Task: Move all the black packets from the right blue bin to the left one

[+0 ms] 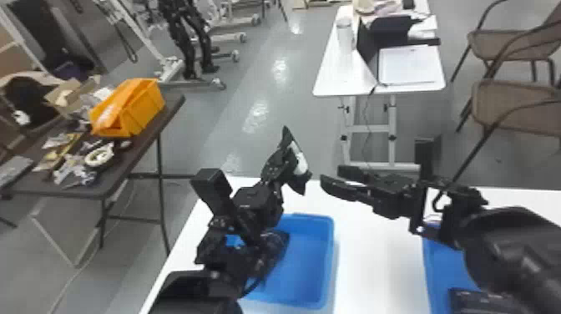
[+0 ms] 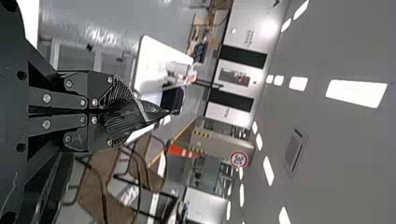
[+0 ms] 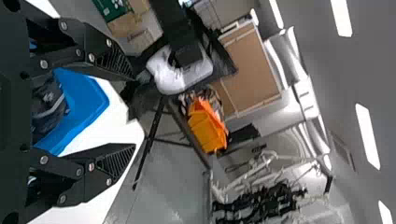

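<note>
Above the far side of the left blue bin (image 1: 325, 259), my left gripper (image 1: 280, 167) is shut on a black packet (image 1: 301, 180) with a white patch. In the left wrist view that gripper (image 2: 122, 114) pinches the dark packet (image 2: 133, 117). Facing it across a small gap, my right gripper (image 1: 334, 177) is over the table; its fingers stand apart with nothing between them, as the right wrist view shows of the gripper (image 3: 132, 112). Dark packets (image 3: 46, 105) lie in the left bin. Another black packet (image 1: 476, 301) lies in the right blue bin (image 1: 442, 267), partly hidden by the right arm.
Both bins stand on a white table (image 1: 375, 259), with a bare strip between them. Beyond its left edge is a dark table (image 1: 75, 188) with an orange crate (image 1: 146, 108) and clutter. Farther off are a white desk (image 1: 334, 79) and brown chairs (image 1: 513, 100).
</note>
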### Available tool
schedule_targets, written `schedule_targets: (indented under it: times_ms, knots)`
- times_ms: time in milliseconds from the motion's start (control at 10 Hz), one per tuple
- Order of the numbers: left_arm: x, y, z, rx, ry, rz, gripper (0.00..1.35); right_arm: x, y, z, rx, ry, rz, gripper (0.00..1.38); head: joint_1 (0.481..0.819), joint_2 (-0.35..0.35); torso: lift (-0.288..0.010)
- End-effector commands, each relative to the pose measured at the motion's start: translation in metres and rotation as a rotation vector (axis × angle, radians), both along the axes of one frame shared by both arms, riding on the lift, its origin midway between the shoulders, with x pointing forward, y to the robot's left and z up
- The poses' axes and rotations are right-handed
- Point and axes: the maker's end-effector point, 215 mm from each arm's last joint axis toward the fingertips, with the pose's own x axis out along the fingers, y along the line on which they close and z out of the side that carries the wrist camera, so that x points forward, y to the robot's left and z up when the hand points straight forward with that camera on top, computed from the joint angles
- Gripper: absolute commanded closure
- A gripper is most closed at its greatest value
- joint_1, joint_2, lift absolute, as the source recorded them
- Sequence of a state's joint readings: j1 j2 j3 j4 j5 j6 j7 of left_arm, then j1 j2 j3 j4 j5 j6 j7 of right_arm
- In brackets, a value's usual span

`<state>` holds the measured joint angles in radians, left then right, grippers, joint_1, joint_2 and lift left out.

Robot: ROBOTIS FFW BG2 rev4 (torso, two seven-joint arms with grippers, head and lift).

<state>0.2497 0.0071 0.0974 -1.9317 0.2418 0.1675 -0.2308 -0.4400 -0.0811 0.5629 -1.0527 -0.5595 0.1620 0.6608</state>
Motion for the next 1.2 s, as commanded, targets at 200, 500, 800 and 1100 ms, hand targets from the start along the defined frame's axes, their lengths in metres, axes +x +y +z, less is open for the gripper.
schedule_targets:
  times_ms: [200,500,800,1100]
  knots:
    - [-0.035,0.078,-0.074,0.274,0.133,0.111,1.22,0.005,-0.102,-0.047,-0.077,0.075,-0.197,0.11,0.695,0.320,0.000]
    - [-0.056,0.089,-0.144,0.361,0.314,0.076,0.61,-0.020,-0.168,-0.079,-0.128,0.160,-0.322,0.11,0.695,0.284,0.000]
    - [-0.050,0.087,-0.112,0.338,0.199,0.061,0.07,-0.063,-0.224,-0.106,-0.298,0.209,-0.426,0.11,0.695,0.243,0.000]
    - [-0.045,0.083,-0.076,0.308,0.112,0.066,0.06,-0.116,-0.269,-0.146,-0.413,0.328,-0.468,0.11,0.695,0.191,0.000]
